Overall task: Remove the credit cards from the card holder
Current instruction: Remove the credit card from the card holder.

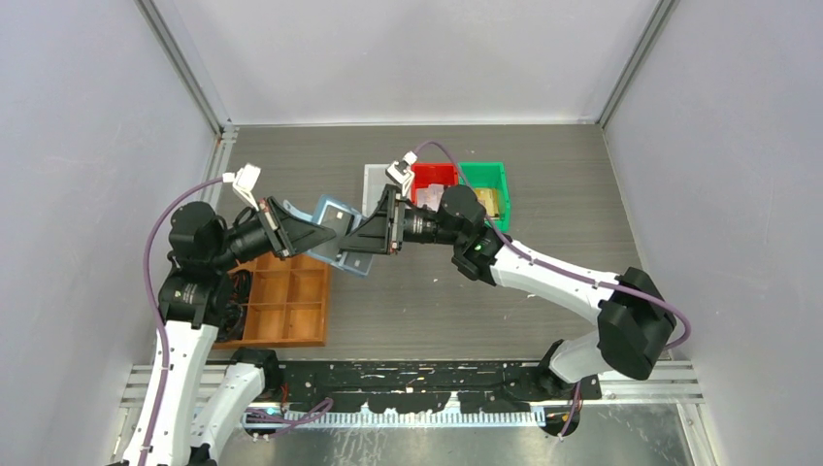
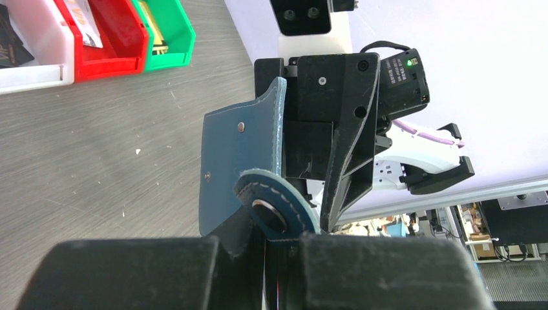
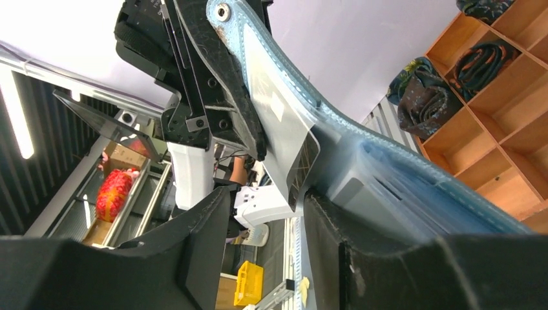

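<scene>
The teal-blue card holder (image 1: 335, 216) hangs folded open in the air between my two arms. My left gripper (image 1: 323, 233) is shut on one leaf of it, by the round snap tab (image 2: 278, 210); the teal outside (image 2: 236, 161) faces that camera. In the right wrist view the paler inside (image 3: 413, 187) shows, with a dark credit card (image 3: 278, 129) sticking partly out of its pocket. My right gripper (image 3: 271, 239) stands open right under that card's lower corner, which sits at the mouth of the gap beside one finger (image 3: 388, 271). From above, my right gripper (image 1: 367, 240) meets the holder from the right.
White (image 1: 380, 184), red (image 1: 434, 175) and green (image 1: 485, 180) bins stand at the back behind the arms. The white bin (image 2: 32, 71) holds a dark flat thing. A brown wooden compartment tray (image 1: 286, 301) lies on the table under the left arm.
</scene>
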Robot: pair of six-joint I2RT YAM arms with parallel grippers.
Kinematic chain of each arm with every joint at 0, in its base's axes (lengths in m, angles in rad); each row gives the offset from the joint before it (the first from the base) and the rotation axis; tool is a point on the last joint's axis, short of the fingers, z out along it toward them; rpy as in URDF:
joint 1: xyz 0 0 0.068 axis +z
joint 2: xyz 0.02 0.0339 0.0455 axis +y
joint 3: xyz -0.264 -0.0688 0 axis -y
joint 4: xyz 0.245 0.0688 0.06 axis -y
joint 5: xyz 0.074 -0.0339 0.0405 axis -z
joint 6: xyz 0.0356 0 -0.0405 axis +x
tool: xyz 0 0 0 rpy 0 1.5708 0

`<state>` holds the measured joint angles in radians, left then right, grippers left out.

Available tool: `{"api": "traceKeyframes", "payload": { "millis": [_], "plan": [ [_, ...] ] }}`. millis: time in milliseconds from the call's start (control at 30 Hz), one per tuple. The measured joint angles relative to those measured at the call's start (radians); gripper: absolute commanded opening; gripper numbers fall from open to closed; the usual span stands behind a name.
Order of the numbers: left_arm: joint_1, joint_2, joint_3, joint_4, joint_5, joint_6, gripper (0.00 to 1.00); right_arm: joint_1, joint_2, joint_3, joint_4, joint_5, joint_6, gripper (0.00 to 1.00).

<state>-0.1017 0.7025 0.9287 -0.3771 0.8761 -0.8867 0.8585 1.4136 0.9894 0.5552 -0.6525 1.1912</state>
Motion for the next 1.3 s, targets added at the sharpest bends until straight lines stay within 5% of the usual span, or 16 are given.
{"api": "traceKeyframes", "payload": {
  "millis": [300, 600, 867, 1100, 1300],
  "plan": [
    [0.011, -0.009, 0.012, 0.038, -0.002, -0.028, 0.00, 0.003, 0.070, -0.003, 0.218, -0.007, 0.140, 0.38],
    [0.011, -0.021, 0.018, 0.060, 0.013, -0.055, 0.11, 0.006, 0.071, -0.053, 0.352, 0.016, 0.199, 0.12],
    [0.010, -0.022, 0.018, 0.060, 0.045, -0.080, 0.23, 0.011, 0.045, -0.092, 0.379, 0.042, 0.190, 0.03],
    [0.009, -0.022, 0.018, 0.075, 0.076, -0.114, 0.04, 0.015, -0.047, -0.118, 0.274, 0.080, 0.086, 0.01],
    [0.004, -0.022, 0.018, 0.077, 0.087, -0.127, 0.00, 0.026, -0.082, -0.137, 0.240, 0.106, 0.033, 0.01]
  ]
}}
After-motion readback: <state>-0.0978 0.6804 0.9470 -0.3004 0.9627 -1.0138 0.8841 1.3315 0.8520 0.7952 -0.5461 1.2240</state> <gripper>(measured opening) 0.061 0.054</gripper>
